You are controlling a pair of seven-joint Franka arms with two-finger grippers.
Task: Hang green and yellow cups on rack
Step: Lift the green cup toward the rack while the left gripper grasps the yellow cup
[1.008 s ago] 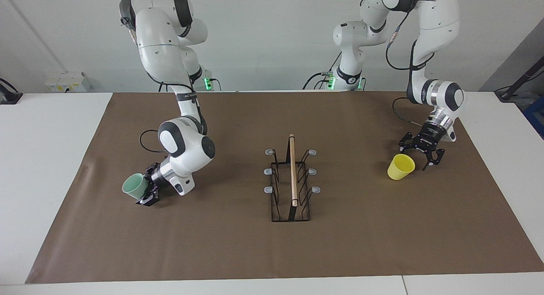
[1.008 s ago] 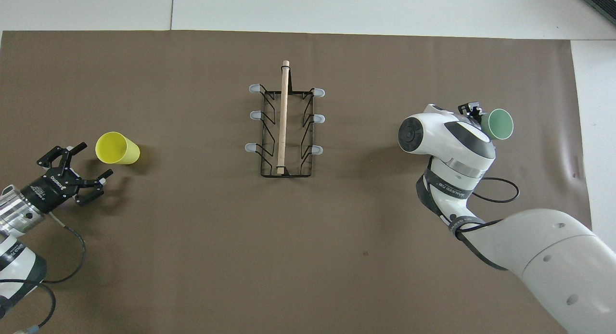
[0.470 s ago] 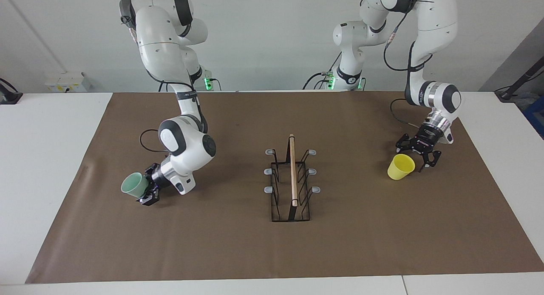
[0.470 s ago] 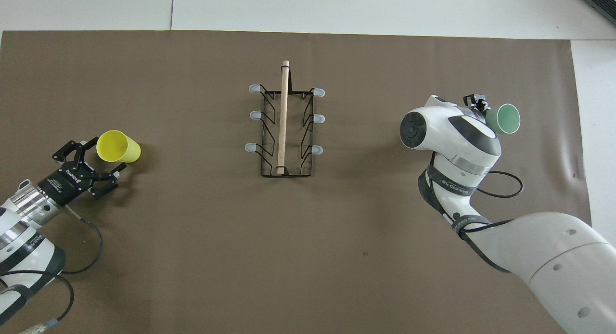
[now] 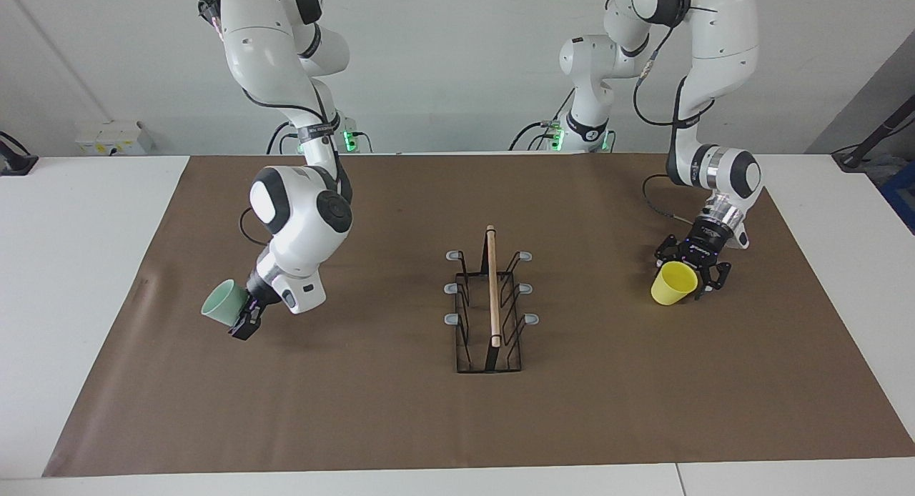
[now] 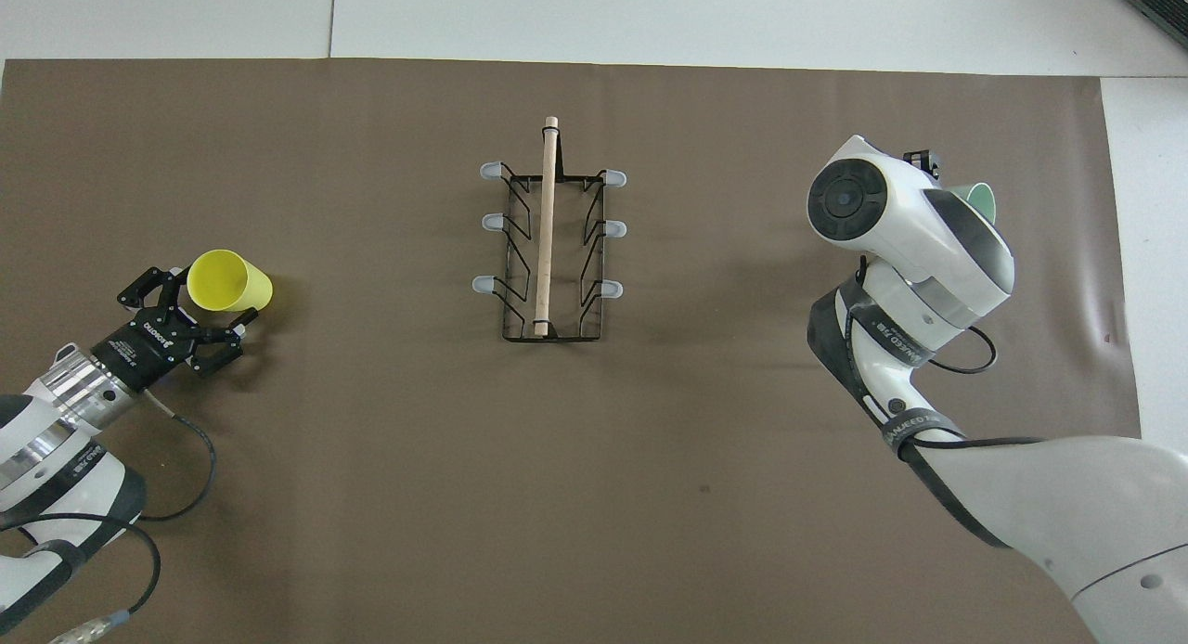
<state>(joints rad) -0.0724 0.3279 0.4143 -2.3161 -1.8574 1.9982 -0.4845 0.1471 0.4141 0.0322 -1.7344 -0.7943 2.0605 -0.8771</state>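
A: Since the earlier frame, what is changing?

B: Both arms are moving. The left gripper (image 5: 688,269), at the right of the facing view, is advancing onto the yellow cup (image 5: 673,282); its fingers, earlier beside the cup, are now straddling it, spread wide, one on each side. The right gripper (image 5: 245,317), at the left of the facing view, is rising and carrying the green cup (image 5: 221,301) up with it.

A: Where is each cup in the pictures?

B: In the overhead view the yellow cup (image 6: 228,280) is standing upright at the middle left of the frame, on the brown mat (image 6: 371,440), its mouth pointing up. Whether the fingers are already pressing on it cannot be told. The green cup (image 6: 976,199) is showing at the upper right of the overhead frame, mostly covered by the right arm's wrist, tilted, and clamped between the right gripper's fingers above the mat.

A: And the rack?

B: The rack (image 5: 490,310) is standing at the centre of both views, between the two cups and well apart from each. Its wooden rod (image 6: 546,226) is running along the top, and all six grey-tipped prongs are showing bare.
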